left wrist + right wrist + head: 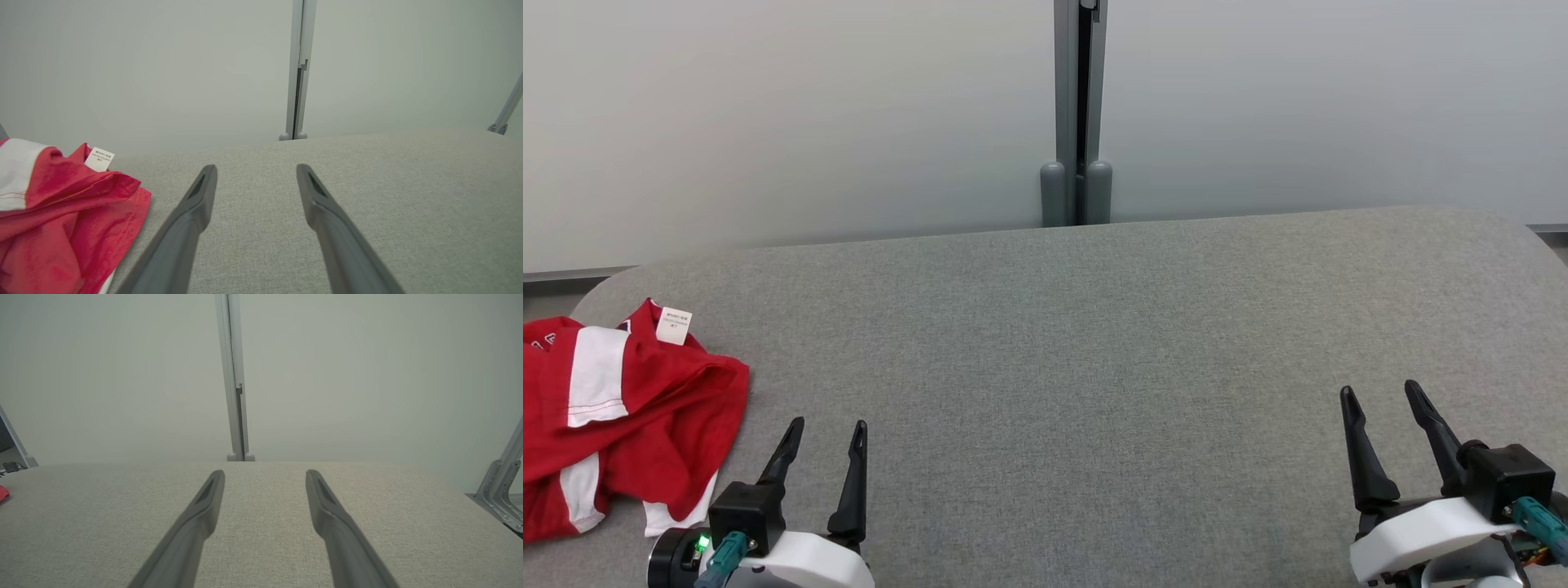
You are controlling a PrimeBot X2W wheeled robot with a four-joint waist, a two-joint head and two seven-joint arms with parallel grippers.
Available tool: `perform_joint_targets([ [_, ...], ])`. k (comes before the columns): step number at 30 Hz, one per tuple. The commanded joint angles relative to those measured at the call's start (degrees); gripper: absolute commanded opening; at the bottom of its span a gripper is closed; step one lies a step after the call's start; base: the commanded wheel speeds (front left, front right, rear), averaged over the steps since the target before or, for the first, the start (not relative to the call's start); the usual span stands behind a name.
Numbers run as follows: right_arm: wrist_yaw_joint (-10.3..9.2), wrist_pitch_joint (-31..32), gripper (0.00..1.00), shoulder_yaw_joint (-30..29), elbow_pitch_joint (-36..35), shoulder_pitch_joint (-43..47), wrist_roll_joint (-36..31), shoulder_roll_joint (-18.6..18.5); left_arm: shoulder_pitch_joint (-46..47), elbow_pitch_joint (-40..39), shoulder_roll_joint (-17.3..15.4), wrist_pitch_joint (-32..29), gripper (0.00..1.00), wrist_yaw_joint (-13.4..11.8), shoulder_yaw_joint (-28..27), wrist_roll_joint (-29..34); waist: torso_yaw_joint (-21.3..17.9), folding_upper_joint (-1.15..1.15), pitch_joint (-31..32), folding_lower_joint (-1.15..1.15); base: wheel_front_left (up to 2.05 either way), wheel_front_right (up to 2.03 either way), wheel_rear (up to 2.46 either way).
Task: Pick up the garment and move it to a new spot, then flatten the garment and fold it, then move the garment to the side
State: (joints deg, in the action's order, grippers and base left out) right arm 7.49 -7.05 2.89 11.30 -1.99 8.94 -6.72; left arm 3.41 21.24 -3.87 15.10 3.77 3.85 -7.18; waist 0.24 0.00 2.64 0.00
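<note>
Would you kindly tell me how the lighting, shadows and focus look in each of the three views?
Head view: soft, even light, no glare, the red garment sharp. Left wrist view: the left gripper softens toward the bottom edge; the garment's label is too small to read. Right wrist view: flat, pale light, hardly any shadow under the right gripper.

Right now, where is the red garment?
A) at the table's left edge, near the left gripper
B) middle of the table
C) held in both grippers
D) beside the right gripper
A: the red garment lies crumpled at the left edge of the table, next to the open left gripper.
</note>
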Motion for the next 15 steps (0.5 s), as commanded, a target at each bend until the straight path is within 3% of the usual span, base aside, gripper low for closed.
perform_joint_targets([
  [1, 0.0, 0.1, 1.0, -0.02, 0.01, 0.57, 0.41, -0.01, 0.08, 0.16, -0.05, 0.09, 1.0, -0.22, -0.18, -0.19, 0.03, 0.0, -0.05, 0.0, 0.0, 0.0, 0.0],
  [15, 0.0, 0.57, 1.0, 0.31, -0.1, 0.63, 0.82, -0.18, 0.87, 0.5, 0.14, 0.09, 1.0, -0.2, -0.67, -0.05, 0.57, 0.0, -0.16, 0.0, 0.0, 0.0, 0.0],
])
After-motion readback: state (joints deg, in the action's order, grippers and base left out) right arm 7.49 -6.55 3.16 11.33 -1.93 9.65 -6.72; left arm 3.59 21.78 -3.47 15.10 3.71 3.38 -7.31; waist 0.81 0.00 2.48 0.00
